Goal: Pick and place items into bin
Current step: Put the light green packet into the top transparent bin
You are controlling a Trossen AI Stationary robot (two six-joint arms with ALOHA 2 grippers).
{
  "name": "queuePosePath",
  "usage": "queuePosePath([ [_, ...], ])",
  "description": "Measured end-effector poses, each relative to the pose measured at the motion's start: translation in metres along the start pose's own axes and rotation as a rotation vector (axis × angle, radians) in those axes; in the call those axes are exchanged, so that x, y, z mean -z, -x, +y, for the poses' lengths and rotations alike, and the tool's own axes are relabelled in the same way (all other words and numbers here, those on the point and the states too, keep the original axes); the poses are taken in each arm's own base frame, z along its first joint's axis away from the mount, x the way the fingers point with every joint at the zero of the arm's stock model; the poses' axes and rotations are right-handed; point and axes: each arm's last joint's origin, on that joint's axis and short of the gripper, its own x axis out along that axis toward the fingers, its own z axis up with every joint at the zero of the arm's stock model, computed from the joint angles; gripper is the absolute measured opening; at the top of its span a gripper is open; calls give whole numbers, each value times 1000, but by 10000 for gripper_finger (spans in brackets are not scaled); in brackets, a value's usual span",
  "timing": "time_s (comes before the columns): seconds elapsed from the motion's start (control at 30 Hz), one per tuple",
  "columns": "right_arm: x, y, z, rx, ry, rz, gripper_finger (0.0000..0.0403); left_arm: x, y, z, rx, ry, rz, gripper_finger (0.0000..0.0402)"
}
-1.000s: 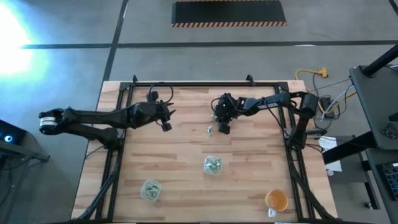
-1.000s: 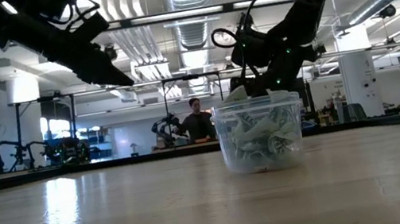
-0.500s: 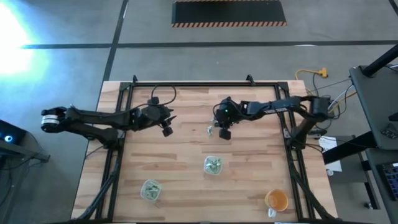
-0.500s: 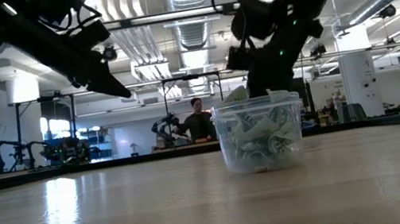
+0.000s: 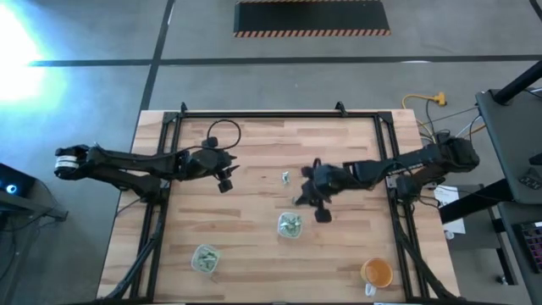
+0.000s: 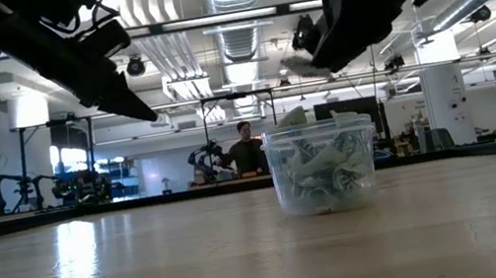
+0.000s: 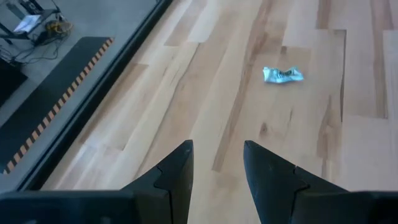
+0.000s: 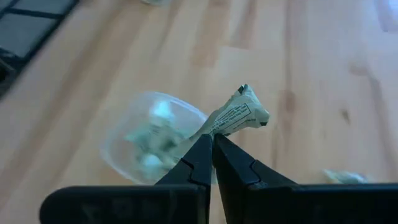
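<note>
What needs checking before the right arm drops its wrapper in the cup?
1. Grip: right gripper shut on the wrapper, which sticks out past the tips. ok.
2. Target in view: center cup shows just beyond the tips in the right wrist view. ok.
3. Alignment: high view puts the right gripper beside the cup, not over it. not ok.
4. Height: low view shows the wrapper above the cup's rim. ok.
5. Cup room: cup already well filled with wrappers. cannot tell.
6. Left gripper: open, apart from the cup, a loose wrapper on the table ahead of it. ok.
</note>
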Motion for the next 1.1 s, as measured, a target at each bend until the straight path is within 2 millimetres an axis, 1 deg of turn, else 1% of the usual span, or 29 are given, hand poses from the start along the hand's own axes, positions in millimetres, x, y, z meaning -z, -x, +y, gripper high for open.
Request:
queuePosePath([
  [0.13, -2, -5, 19, -46, 36, -19, 9, -2, 0, 0, 0, 14, -17, 125],
  [0.27, 0, -10, 28, -45, 22, 3, 9, -5, 0, -1, 32, 23, -44, 125],
  [0.33, 0, -14, 30, -39, 12, -2, 9, -5, 0, -1, 52, 24, -47, 125],
  [0.47, 6, -28, 34, -45, -12, 19, 9, -6, 1, -2, 62, 25, -50, 125],
  [0.63, 14, -43, 38, -56, -49, 79, 9, -6, 1, -2, 62, 25, -49, 125],
  [0.7, 13, -47, 40, -62, -52, 85, 9, -6, 1, -2, 62, 25, -49, 125],
  [0.87, 15, -56, 46, -115, -82, 115, 9, -6, 1, -1, 62, 25, -49, 125],
  [1.1, 15, -62, 47, -122, -116, 142, 10, -6, 1, -1, 62, 25, -51, 125],
])
